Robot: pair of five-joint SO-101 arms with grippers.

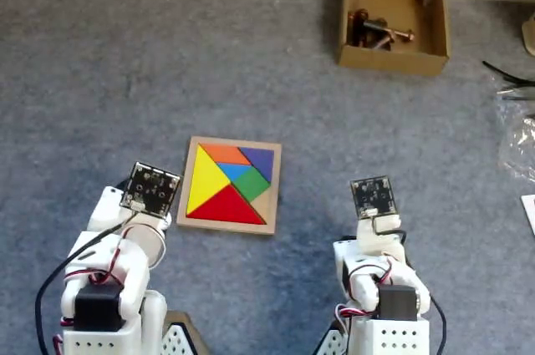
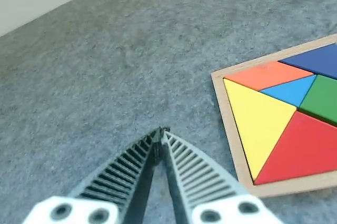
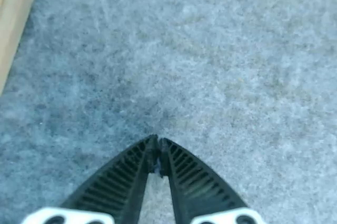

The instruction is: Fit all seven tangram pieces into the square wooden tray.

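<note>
Tabletop covered in grey carpet-like felt (image 1: pixel 125 63), seen from above, with two white robot arms at the near edge. Between them lies the square wooden tray (image 1: pixel 235 141), flat on the felt and turned slightly askew.

Six coloured tangram pieces sit flush inside the tray:
- a large yellow triangle (image 1: pixel 203 184) fills the left side;
- a large red triangle (image 1: pixel 228 205) fills the near side;
- an orange piece (image 1: pixel 224 153) lies along the far edge;
- a dark blue-purple piece (image 1: pixel 261 160) is in the far right corner;
- a small light blue triangle (image 1: pixel 236 171) is near the centre;
- a green piece (image 1: pixel 250 182) lies just to its right.

A pale wood-coloured patch (image 1: pixel 266 202) lies along the tray's right side; I cannot tell whether it is a piece or bare tray.

The left arm (image 1: pixel 125 238) sits just beside the tray's left edge. The left gripper (image 2: pixel 160 132) is clenched, its ribbed grey fingertips meeting over bare felt and grasping nothing. The right arm (image 1: pixel 376 255) sits apart from the tray, on its right. The right gripper (image 3: pixel 158 139) is also clenched and holds nothing, hovering over felt.

At the far right of the table stands an open brown cardboard box (image 1: pixel 391 60) holding small brownish metal objects.
</note>
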